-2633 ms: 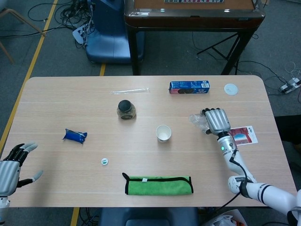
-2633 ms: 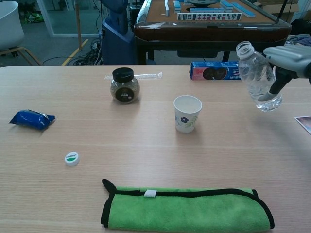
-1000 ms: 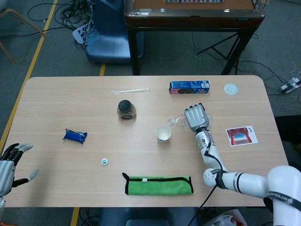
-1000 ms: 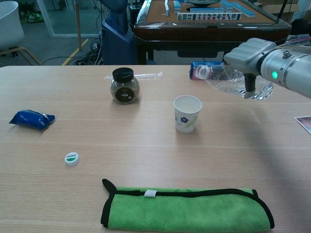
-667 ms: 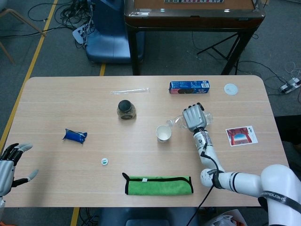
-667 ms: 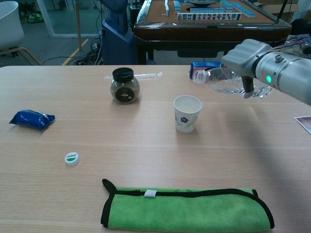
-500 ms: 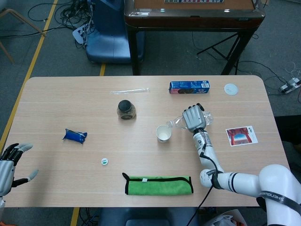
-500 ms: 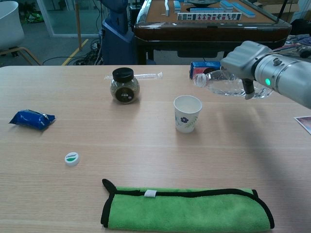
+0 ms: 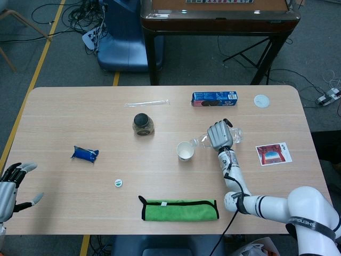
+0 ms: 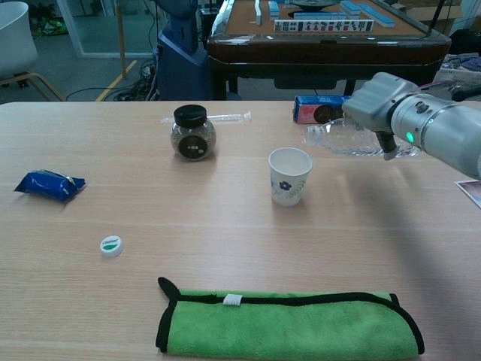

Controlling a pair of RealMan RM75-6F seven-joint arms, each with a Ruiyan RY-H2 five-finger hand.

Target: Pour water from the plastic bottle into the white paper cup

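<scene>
My right hand (image 9: 219,134) (image 10: 378,104) grips a clear plastic bottle (image 10: 353,141) (image 9: 234,136) with no cap. The bottle lies almost level in the air, its open mouth pointing toward the white paper cup (image 9: 185,151) (image 10: 289,175) and hanging just right of and above the cup's rim. The cup stands upright near the table's middle. No stream of water shows. My left hand (image 9: 11,188) hovers at the table's near left corner, fingers spread, holding nothing.
A dark-lidded jar (image 10: 193,133) stands behind and left of the cup. A blue cookie box (image 10: 322,108) lies behind the bottle. A green cloth (image 10: 289,325) lies along the front edge. A bottle cap (image 10: 111,245), a blue packet (image 10: 49,184) and a card (image 9: 273,153) lie around.
My right hand carried the bottle left from the table's right side to the cup and tipped it from upright to nearly level, then lowered its mouth a little. The left hand stayed put.
</scene>
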